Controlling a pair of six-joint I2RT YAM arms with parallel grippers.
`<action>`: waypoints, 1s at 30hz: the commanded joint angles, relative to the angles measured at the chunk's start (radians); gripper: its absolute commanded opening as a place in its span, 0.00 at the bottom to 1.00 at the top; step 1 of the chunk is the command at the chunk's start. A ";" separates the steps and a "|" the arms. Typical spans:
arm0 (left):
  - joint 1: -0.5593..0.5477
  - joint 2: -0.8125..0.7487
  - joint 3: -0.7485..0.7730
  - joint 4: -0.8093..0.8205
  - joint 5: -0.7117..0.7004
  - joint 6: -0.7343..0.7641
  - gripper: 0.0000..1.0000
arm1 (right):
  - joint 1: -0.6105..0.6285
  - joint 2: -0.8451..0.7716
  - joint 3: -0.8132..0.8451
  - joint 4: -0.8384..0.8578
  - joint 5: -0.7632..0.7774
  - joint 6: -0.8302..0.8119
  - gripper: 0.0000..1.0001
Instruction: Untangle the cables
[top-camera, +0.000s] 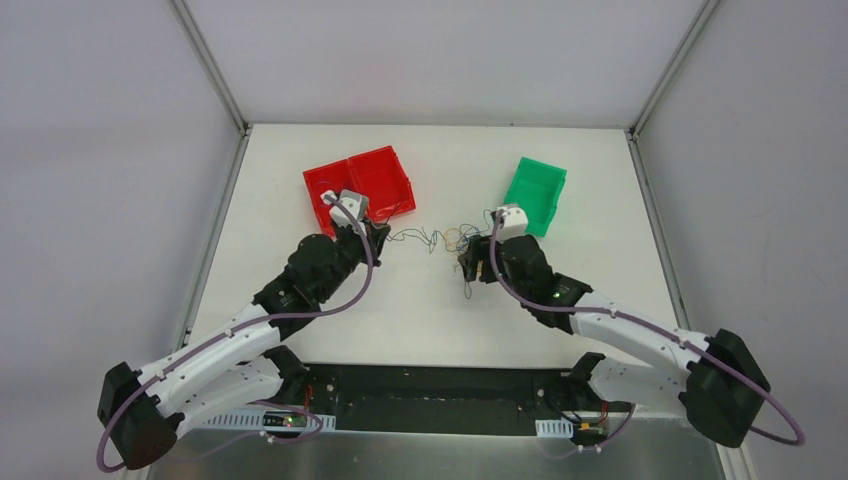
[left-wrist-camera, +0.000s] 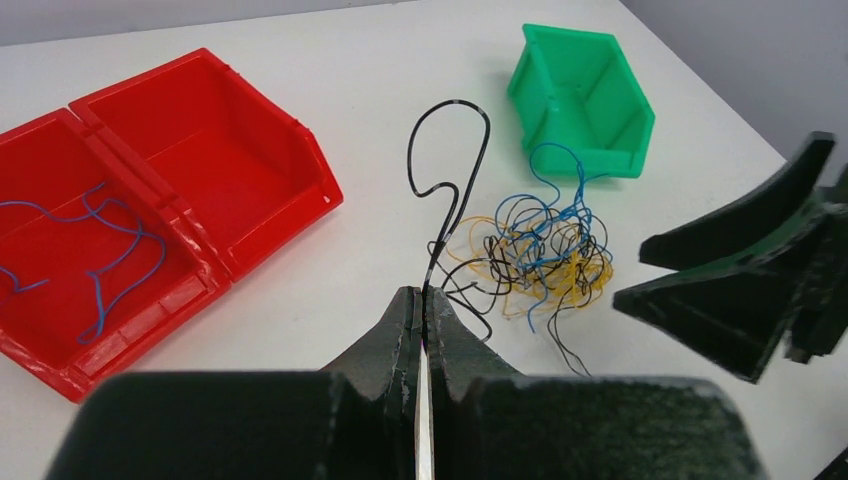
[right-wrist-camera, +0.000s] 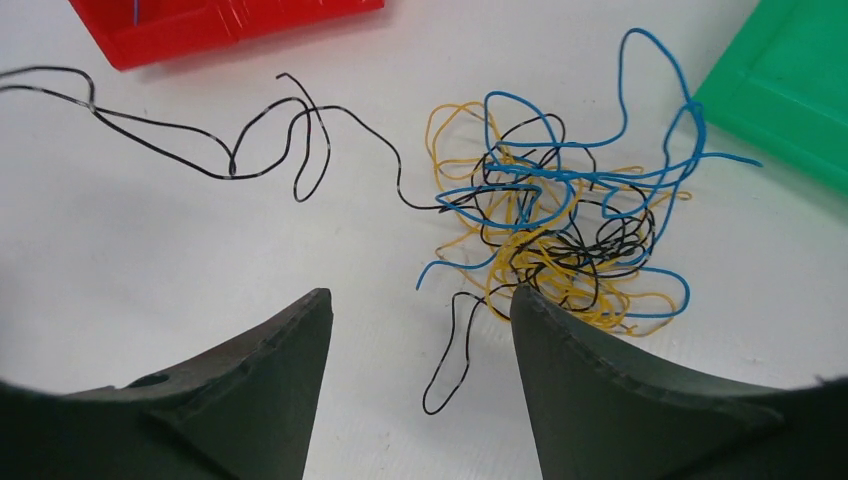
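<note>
The cables (right-wrist-camera: 560, 230) lie in a loose knot of thin yellow, blue and black wires on the white table, also seen from above (top-camera: 452, 240) and from the left wrist (left-wrist-camera: 545, 250). My left gripper (left-wrist-camera: 425, 293) is shut on one black cable (left-wrist-camera: 450, 110). That cable loops upward and trails back across the table (right-wrist-camera: 230, 160) into the knot. My right gripper (right-wrist-camera: 420, 295) is open just short of the knot with nothing held. A loose black loop (right-wrist-camera: 450, 360) lies between its fingers. From above, the left gripper (top-camera: 378, 238) is left of the knot and the right gripper (top-camera: 470, 268) is just below it.
Two joined red bins (top-camera: 360, 185) stand at the back left. The left one (left-wrist-camera: 60, 170) holds a blue wire (left-wrist-camera: 100, 240). A green bin (top-camera: 535, 195) stands behind the knot on the right (left-wrist-camera: 580, 100), close to the blue loops (right-wrist-camera: 790, 90).
</note>
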 joint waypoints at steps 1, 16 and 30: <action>0.006 -0.075 -0.024 0.082 0.066 0.007 0.00 | 0.068 0.126 0.101 0.035 0.099 -0.138 0.69; 0.005 -0.243 -0.057 0.104 0.194 -0.039 0.00 | 0.033 0.615 0.406 -0.162 0.391 -0.091 0.71; 0.005 -0.645 -0.269 0.084 -0.508 -0.162 0.00 | -0.213 0.628 0.416 -0.325 0.166 0.189 0.48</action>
